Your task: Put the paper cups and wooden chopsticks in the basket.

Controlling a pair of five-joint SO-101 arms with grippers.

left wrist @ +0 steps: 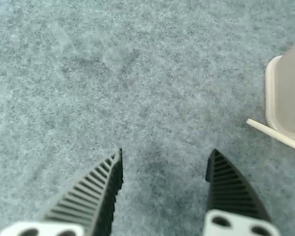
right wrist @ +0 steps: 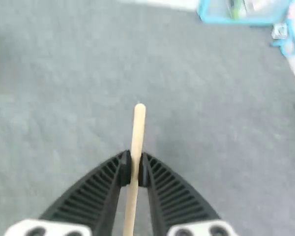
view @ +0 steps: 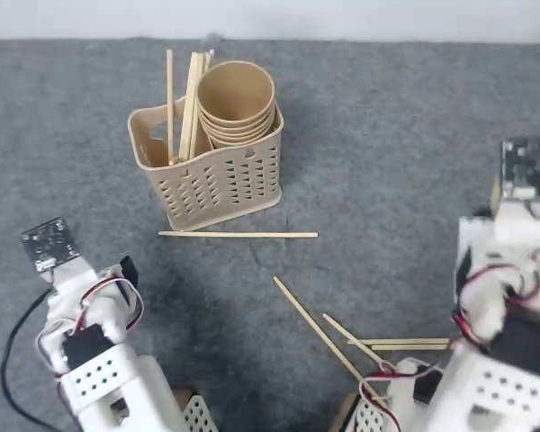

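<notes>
Right fingers (right wrist: 108,182) tight on one wooden chopstick (right wrist: 138,123); left fingers (left wrist: 105,184) wide apart above grey carpet (left wrist: 137,73).

The picture's edge cut off the basket (left wrist: 287,98) and one end of the chopstick (left wrist: 275,135) beside it in the left wrist view. From above, the basket wall hid the lower parts of the paper cups (view: 243,121) and the upright chopsticks (view: 192,99). The right arm (view: 504,360) covered the near ends of the loose chopsticks (view: 405,343) on the worktop. The clamped chopstick (right wrist: 136,142) ran out of frame behind the fingers (right wrist: 162,187).
</notes>
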